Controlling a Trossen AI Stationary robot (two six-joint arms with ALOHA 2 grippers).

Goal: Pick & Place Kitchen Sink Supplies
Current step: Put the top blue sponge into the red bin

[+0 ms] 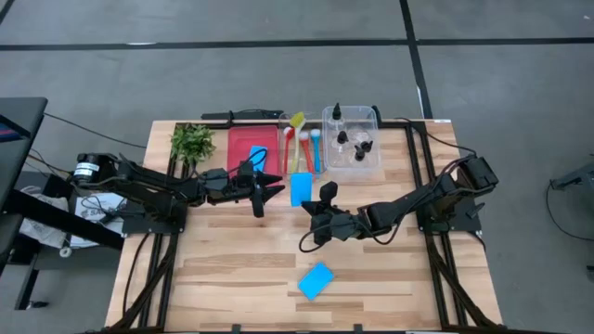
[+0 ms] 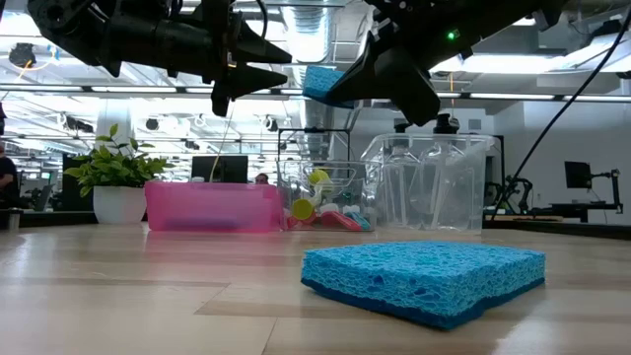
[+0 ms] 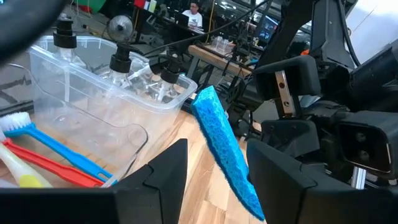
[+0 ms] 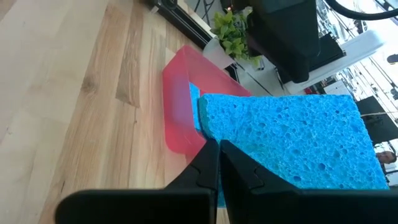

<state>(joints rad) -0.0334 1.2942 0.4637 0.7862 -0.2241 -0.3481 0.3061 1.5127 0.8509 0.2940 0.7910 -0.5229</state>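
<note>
My right gripper [image 1: 318, 200] is shut on a flat blue sponge [image 1: 301, 188], held in the air over the table's middle. My left gripper [image 1: 277, 188] is open and level, its fingertips just left of that sponge and apart from it. In the left wrist view the sponge [image 3: 222, 149] shows edge-on ahead of the open fingers. A second blue sponge [image 1: 316, 280] lies flat on the table near the near edge. A third sponge [image 1: 257, 156] lies in the red tray [image 1: 243, 139]. Red, blue and yellow-green brushes [image 1: 304, 139] lie beside it. Black-capped bottles [image 1: 350, 139] stand in the clear tray [image 1: 373, 165]. My right gripper pinches the blue sponge between its two fingers at one edge near a corner [image 4: 214, 134], the side toward the table's right. The fingers [image 4: 205, 165] come roughly level from the table's right. The sponge is lifted clear of the table [image 2: 320, 84], its broad face up.
A leafy green sprig in a white pot [image 1: 192, 141] stands at the far left of the table. The trays and brushes line the far edge. Bare wood [image 1: 232, 260] lies toward the near edge around the loose sponge.
</note>
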